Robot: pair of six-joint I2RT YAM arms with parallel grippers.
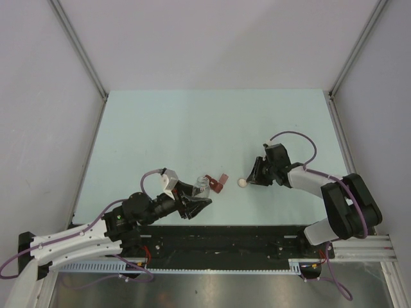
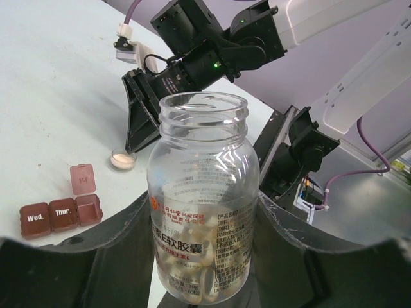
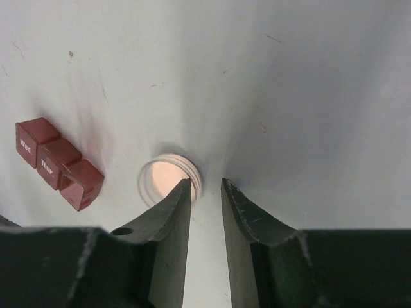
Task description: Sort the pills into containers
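My left gripper (image 2: 204, 260) is shut on a small clear bottle (image 2: 202, 167), upright and uncapped. Pale pills (image 2: 192, 282) lie in its bottom, seen through the wall. From above, the bottle (image 1: 201, 186) stands just left of the dark red containers (image 1: 217, 183). That pill box (image 2: 61, 215) has three compartments in a row, and the end one has its lid (image 2: 82, 178) raised. The cream cap (image 3: 160, 179) lies on the table, hollow side up. My right gripper (image 3: 205, 183) is open with a narrow gap and nothing in it. Its left fingertip (image 3: 183, 192) overlaps the cap's rim.
The pale table (image 1: 192, 128) is bounded by grey walls at the back and both sides. The right arm (image 1: 321, 186) reaches in from the right front. The cap (image 1: 242, 183) lies between the pill box and the right gripper (image 1: 253, 178).
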